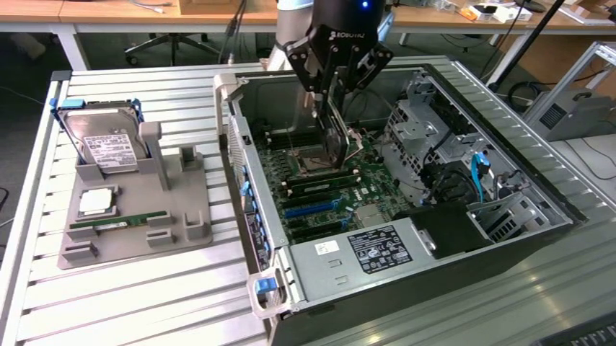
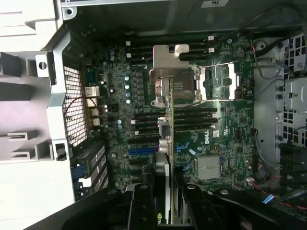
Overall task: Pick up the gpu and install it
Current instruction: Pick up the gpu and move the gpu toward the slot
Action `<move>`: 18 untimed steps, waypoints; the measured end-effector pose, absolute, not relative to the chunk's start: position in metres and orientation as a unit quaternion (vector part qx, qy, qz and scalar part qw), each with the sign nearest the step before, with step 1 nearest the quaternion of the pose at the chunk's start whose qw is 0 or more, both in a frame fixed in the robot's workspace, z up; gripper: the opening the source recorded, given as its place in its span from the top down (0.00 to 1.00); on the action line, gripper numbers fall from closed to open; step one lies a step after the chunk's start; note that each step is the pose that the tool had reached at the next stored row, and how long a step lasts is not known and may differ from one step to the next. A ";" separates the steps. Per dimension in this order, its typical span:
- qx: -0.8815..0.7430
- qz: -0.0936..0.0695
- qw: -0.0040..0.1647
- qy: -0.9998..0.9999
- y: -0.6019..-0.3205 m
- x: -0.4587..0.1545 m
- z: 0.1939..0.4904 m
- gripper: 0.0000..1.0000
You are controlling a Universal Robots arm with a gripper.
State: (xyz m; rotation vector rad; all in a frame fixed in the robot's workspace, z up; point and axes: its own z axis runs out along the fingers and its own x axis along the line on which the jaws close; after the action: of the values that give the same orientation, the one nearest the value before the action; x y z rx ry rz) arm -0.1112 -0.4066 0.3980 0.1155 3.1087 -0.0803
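Holding the gpu edge-down in clenched jaws above the motherboard; likely to miss the blue slot or scrape components if tilted.

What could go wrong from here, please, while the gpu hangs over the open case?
1. The gpu, clamped in the pincer, hangs over the motherboard near the open CPU socket; a slip could drop it there.
2. Its metal bracket looks out of line with the blue slot, so lowering now might jam it or scrape components.
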 end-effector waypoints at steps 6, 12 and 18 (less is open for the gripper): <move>0.037 -0.026 0.015 0.999 -0.407 -0.103 0.395 0.73; 0.037 -0.026 0.015 0.999 -0.407 -0.098 0.393 0.73; 0.037 -0.026 0.015 0.999 -0.407 -0.093 0.391 0.73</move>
State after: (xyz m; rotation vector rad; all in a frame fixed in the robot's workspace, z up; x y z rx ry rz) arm -0.0933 -0.4068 0.3905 0.1156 3.1087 -0.0817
